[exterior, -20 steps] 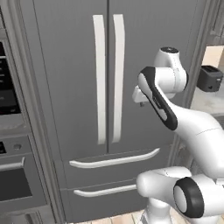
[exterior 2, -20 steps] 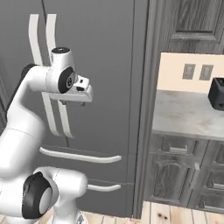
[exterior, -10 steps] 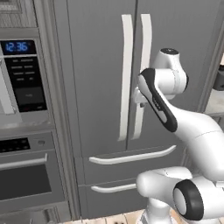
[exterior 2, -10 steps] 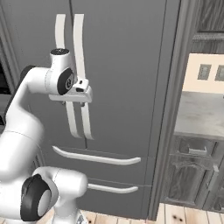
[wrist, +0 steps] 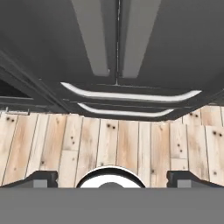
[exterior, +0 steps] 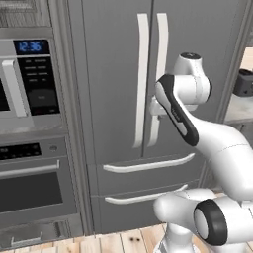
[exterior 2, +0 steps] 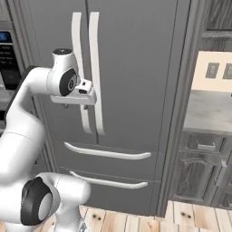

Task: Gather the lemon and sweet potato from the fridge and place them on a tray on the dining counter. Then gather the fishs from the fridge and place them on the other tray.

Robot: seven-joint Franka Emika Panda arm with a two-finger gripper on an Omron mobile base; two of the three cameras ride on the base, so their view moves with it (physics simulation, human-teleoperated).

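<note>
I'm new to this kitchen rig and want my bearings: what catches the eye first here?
The tall grey fridge, both doors shut, with two pale vertical handles at its middle seam. The white arm is raised before them, its gripper open and empty. An oven stack with a blue clock stands left of the fridge.

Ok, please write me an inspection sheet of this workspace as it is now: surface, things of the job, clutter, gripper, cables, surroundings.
Surface: wooden plank floor in front of the fridge; nothing lies on it.
Job's things: fridge, both doors shut, two pale vertical handles side by side, two drawers below shut.
Clutter: nothing seen.
Gripper: gripper open, holding nothing, pointing down at the floor and the lower fridge front.
Cables: nothing seen.
Surroundings: wall oven and microwave with lit clock left of the fridge; dark cabinets and a counter to its right.
</note>
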